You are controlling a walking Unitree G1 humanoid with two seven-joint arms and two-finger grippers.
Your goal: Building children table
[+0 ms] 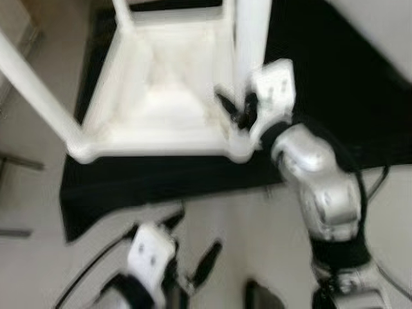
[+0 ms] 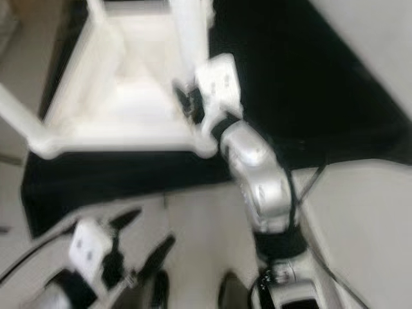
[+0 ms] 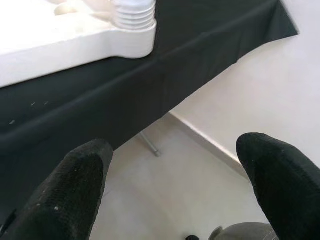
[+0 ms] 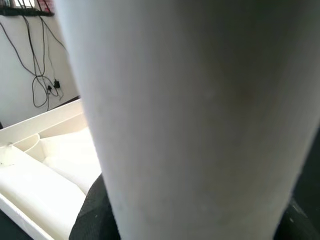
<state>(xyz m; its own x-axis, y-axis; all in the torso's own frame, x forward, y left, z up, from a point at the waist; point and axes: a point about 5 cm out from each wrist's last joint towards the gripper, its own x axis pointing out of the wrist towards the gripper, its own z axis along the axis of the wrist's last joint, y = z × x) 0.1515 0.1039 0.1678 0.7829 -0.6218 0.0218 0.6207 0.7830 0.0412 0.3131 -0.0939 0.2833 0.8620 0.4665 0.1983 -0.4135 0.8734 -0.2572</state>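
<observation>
A white children table point(image 1: 161, 84) lies upside down on a black cloth point(image 1: 193, 177), its legs sticking up. My right gripper point(image 1: 239, 111) is at the near right corner, shut on the white leg point(image 1: 252, 32) that stands there. In the right wrist view this leg point(image 4: 190, 115) is very close, with a black finger on either side. Another leg point(image 1: 38, 90) rises at the near left corner. My left gripper point(image 1: 193, 241) hangs low in front of the cloth's edge, open, with nothing between its fingers point(image 3: 75, 190). The head views are blurred.
The black cloth hangs over the front edge of a raised surface point(image 3: 125, 95), with a thin metal support point(image 3: 149, 144) under it. Pale floor point(image 1: 257, 219) lies between me and the cloth. Cables point(image 4: 42, 75) hang on the wall behind.
</observation>
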